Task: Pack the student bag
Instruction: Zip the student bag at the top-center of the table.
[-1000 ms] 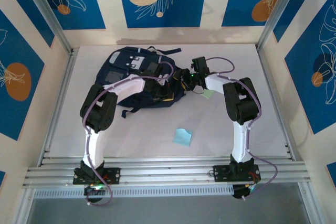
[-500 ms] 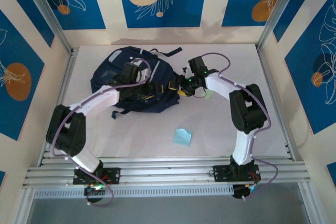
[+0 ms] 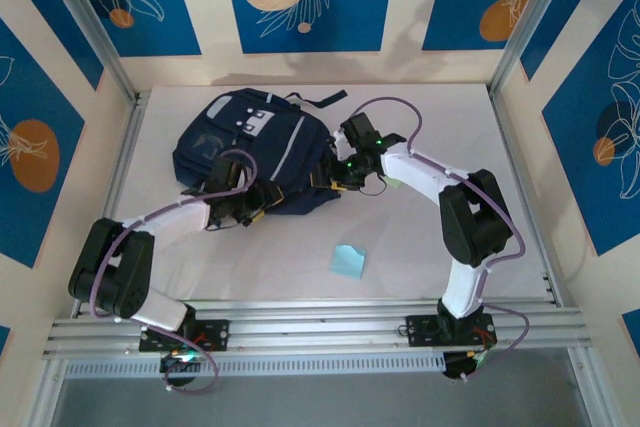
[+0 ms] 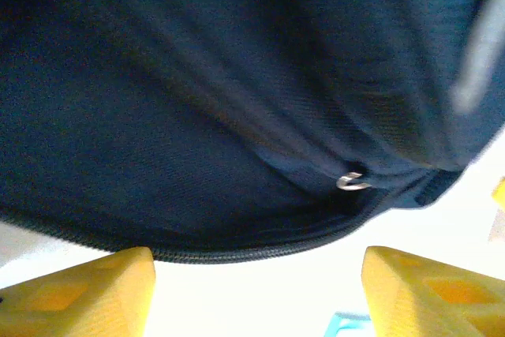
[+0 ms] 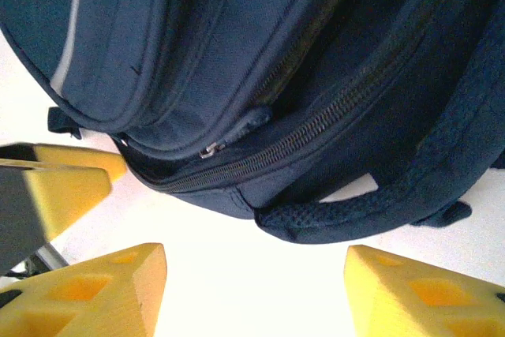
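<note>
**Bag on the table, both hands open, packing judged unfinished**

The large dark navy fabric student bag (image 3: 250,152), trimmed with a grey-white stripe and a light grey front patch, is laid flat towards the far left corner of the white table (image 3: 440,247); its black straps are spread towards the far edge and the table's middle.

The left hand (image 4: 256,262) is held at the bag's near edge; its yellow fingers (image 4: 79,293) are seen well apart, with nothing between them; a run of zip teeth (image 4: 237,253) and a small metal ring (image 4: 353,182) are seen just beyond them.

The right hand (image 5: 254,256) is placed at the side of the bag that faces the right edge; it is likewise wide open and nothing is gripped; a closed-looking zip (image 5: 316,128), its pull tab (image 5: 237,133) and a padded mesh strap (image 5: 355,209) are seen just ahead of it.

A small light blue paper pad (image 3: 348,261) lies apart from the bag, between the table's middle and its near edge.

No open compartment is shown, and what the bag already contains cannot be told; with the pad outside and no zip seen parted, the task is judged to be well short of done; an opening has to be made, the loose item put in, and the bag closed.
</note>
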Robot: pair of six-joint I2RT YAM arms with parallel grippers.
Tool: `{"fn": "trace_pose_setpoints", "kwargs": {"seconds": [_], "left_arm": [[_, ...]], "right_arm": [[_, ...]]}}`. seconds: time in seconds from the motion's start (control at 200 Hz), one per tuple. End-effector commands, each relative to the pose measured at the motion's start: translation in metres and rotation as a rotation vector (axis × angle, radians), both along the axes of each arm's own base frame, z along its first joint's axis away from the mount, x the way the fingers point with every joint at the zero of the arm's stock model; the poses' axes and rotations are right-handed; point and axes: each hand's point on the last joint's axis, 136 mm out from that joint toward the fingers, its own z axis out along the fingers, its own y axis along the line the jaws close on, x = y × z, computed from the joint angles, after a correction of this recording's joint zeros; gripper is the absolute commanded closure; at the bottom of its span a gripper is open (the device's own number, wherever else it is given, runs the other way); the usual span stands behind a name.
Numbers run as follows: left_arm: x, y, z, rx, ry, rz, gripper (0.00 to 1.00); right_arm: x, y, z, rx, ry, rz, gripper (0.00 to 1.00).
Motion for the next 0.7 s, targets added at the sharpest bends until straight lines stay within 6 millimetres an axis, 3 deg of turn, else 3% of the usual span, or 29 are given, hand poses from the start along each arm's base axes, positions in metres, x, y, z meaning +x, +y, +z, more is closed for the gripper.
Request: {"fn": "trace_pose_setpoints", "kwargs": {"seconds": [0.0,0.16,0.33,0.62,0.695], "left_arm": [[0.027,-0.005,0.023,-0.099,-0.098,0.130,0.31],[0.049,-0.017,0.046,-0.172,-0.174,0.207,0.33],[0.053,-0.031,0.057,-0.236,-0.173,0.238,0.34],[0.045,-0.031,0.015,-0.255,-0.070,0.377,0.34],[0.047,-0.030,0.012,-0.253,-0.072,0.415,0.33]], "right_arm": [[0.012,0.007,0.005,-0.001,-0.046,0.020,0.38],[0.012,0.009,-0.002,0.001,-0.032,0.009,0.39],[0.016,0.003,-0.015,-0.038,-0.039,-0.012,0.39],[0.022,0.006,-0.025,-0.032,-0.032,-0.026,0.40],[0.024,0.007,-0.025,-0.027,-0.036,-0.029,0.39]]}}
